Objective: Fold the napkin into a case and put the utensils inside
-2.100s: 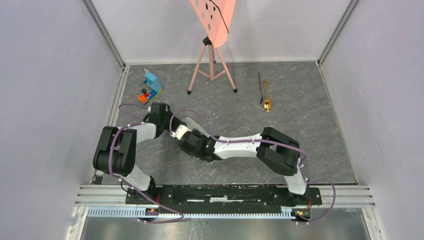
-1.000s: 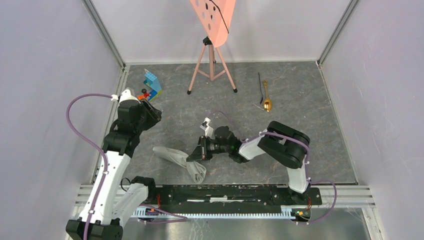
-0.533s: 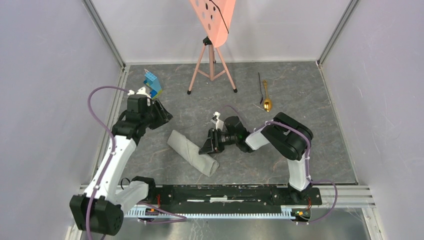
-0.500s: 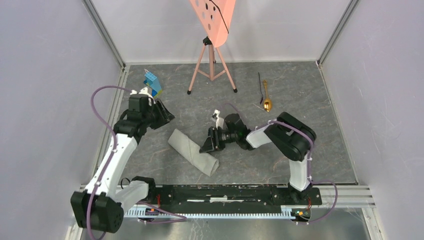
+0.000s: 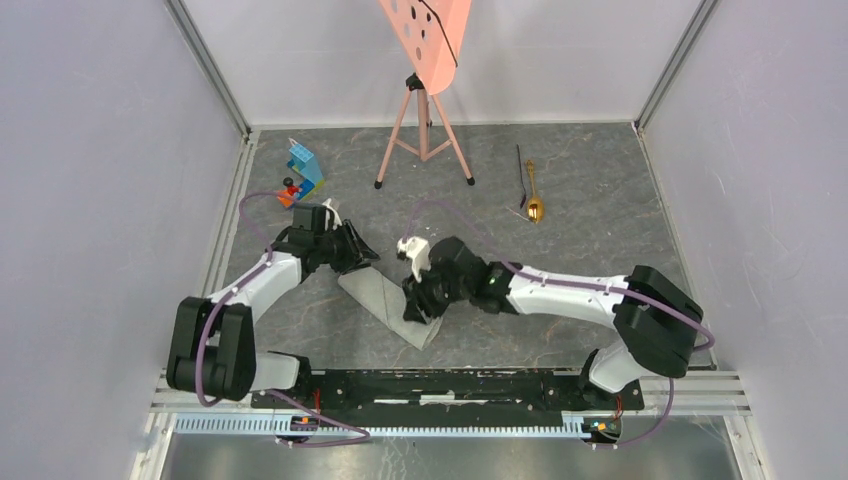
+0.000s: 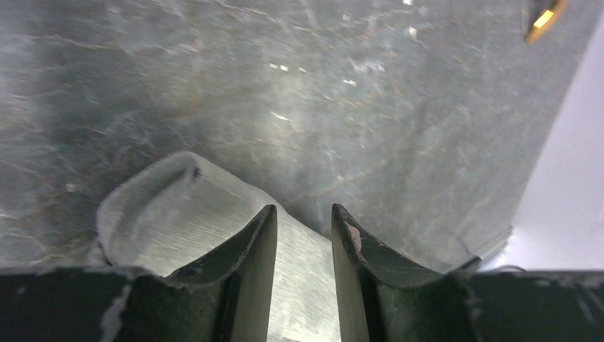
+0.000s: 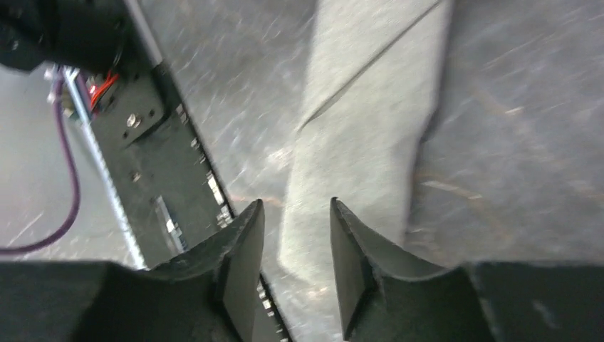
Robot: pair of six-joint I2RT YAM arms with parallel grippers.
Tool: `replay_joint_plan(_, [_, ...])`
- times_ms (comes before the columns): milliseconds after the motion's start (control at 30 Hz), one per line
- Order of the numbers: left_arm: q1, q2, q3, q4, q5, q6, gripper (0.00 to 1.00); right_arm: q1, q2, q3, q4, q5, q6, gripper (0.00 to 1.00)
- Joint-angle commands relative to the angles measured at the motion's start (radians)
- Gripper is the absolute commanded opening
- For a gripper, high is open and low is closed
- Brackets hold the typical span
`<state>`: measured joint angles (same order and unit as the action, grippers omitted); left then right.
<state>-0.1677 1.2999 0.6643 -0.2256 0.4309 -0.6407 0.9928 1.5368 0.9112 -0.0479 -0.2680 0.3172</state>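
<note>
The napkin (image 5: 380,298) lies folded as a narrow grey case, slanting from upper left to lower right near the front of the table. My left gripper (image 5: 366,257) hovers open over its upper-left end; in the left wrist view the cloth (image 6: 174,206) shows below and between the left gripper's (image 6: 304,222) parted jaws. My right gripper (image 5: 416,306) stands open over the lower-right part, and the right wrist view has the cloth (image 7: 370,128) running away from the right gripper (image 7: 295,214). The gold spoon (image 5: 534,202) and the thin black utensil (image 5: 521,176) lie together at the far right.
A pink perforated board (image 5: 428,35) on a tripod (image 5: 424,120) stands at the back middle. Blue and red toy blocks (image 5: 302,172) sit at the back left. The black mounting rail (image 7: 142,107) runs just beyond the napkin's near end. Grey walls enclose the table.
A second ago the right gripper held the crumpled napkin; it opened and left it lying as a folded strip. Both grippers have since moved in over the cloth's two ends.
</note>
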Motion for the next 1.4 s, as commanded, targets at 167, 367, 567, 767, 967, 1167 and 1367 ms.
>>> replay_joint_plan(167, [0.01, 0.156, -0.033, 0.064, -0.376, -0.041, 0.41, 0.035, 0.001, -0.227, 0.143, 0.115, -0.029, 0.38])
replay_joint_plan(367, [0.013, 0.064, -0.047, 0.022, -0.365, -0.044, 0.42, -0.024, 0.031, -0.136, -0.015, 0.33, -0.168, 0.39])
replay_joint_plan(567, [0.013, -0.233, -0.024, -0.151, -0.307, -0.037, 0.52, -0.007, 0.015, 0.092, -0.232, 0.483, -0.246, 0.53])
replay_joint_plan(767, [0.012, -0.443, 0.036, -0.255, -0.128, 0.033, 0.72, 0.02, -0.137, -0.101, -0.05, 0.161, 0.043, 0.73])
replay_joint_plan(967, [0.011, -0.405, 0.085, -0.288, 0.011, 0.1, 0.79, 0.033, -0.135, -0.317, 0.368, -0.055, 0.315, 0.76])
replay_joint_plan(1167, [0.01, -0.363, 0.098, -0.278, 0.056, 0.113, 0.81, 0.014, 0.009, -0.357, 0.623, -0.044, 0.507, 0.63])
replay_joint_plan(1367, [0.009, -0.395, 0.107, -0.298, 0.046, 0.12, 0.81, -0.152, 0.144, -0.263, 0.619, 0.031, 0.45, 0.58])
